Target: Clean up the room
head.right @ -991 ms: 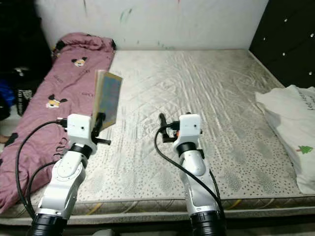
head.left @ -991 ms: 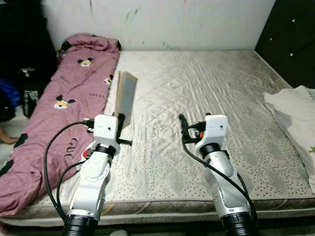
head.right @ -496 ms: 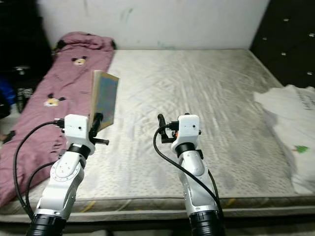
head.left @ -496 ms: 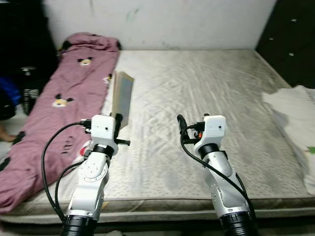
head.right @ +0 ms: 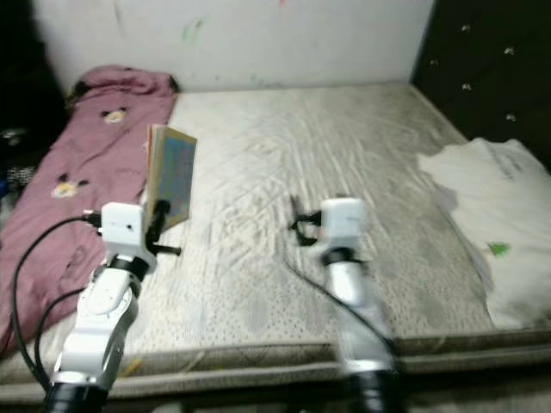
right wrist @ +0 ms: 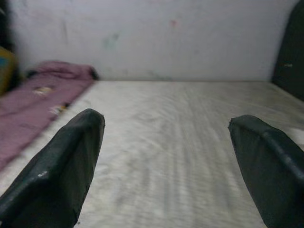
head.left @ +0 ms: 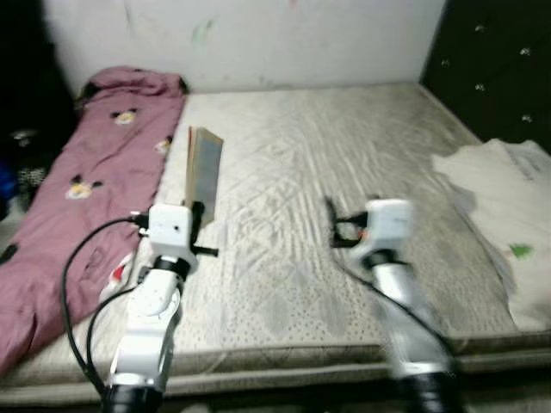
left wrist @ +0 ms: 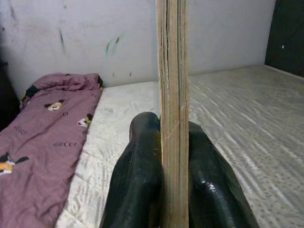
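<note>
The left gripper [left wrist: 172, 142] stands clamped on a thin upright book with tan page edges [head.left: 204, 168], above the bare quilted mattress [head.left: 344, 155] near its pink-blanket [head.left: 77, 181] edge. The right gripper [right wrist: 168, 156] hovers, fingers apart.

Mattress [head.left: 344, 155] showing beige quilted speckle. Blanket [head.left: 77, 189] at 9 o'clock showing mauve with cartoon prints. Book [head.left: 203, 168] showing tan page edges, bluish cover. Garment [head.left: 508, 215] at 3 o'clock showing white. Headboard [head.left: 491, 69] showing black, studded.
</note>
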